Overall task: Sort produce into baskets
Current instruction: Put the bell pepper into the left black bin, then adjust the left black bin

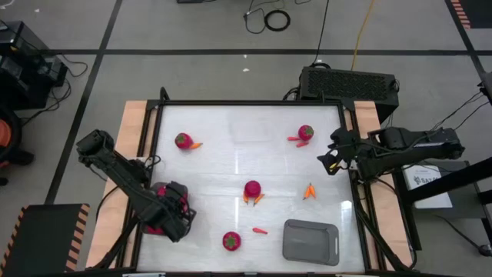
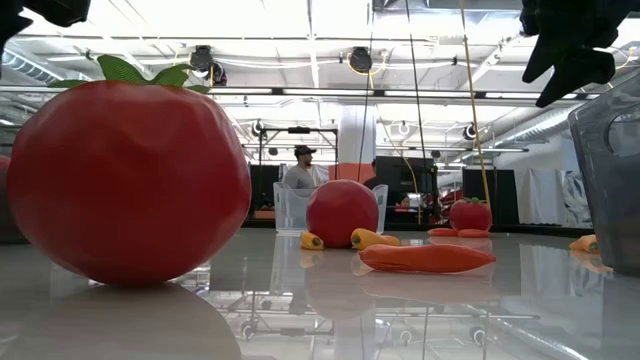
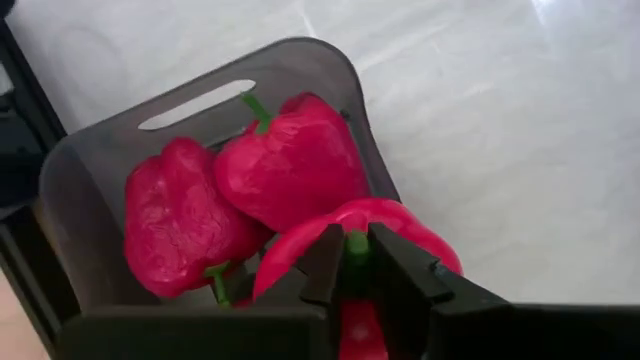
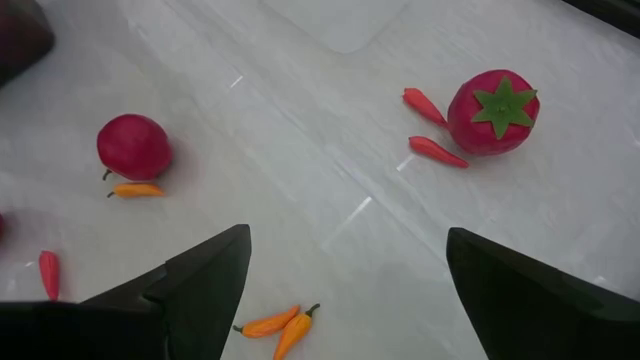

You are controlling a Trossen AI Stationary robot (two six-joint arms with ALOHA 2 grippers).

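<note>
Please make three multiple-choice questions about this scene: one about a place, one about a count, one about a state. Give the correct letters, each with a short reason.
1. Where is the left gripper?
A. over the grey bin at the table's left side
B. over the grey bin near the front edge
C. beside the black box

2. How many magenta-red peppers lie loose in the left bin, apart from the one being held?
A. none
B. two
C. four

3. What is the state of the right gripper?
A. shut on a tomato
B. shut on an orange pepper
C. open, holding nothing

Key: 1 A, the left wrist view shows the bin right below it. 2 B, two peppers lie side by side. 3 C, its fingers stand wide apart above the bare table.
</note>
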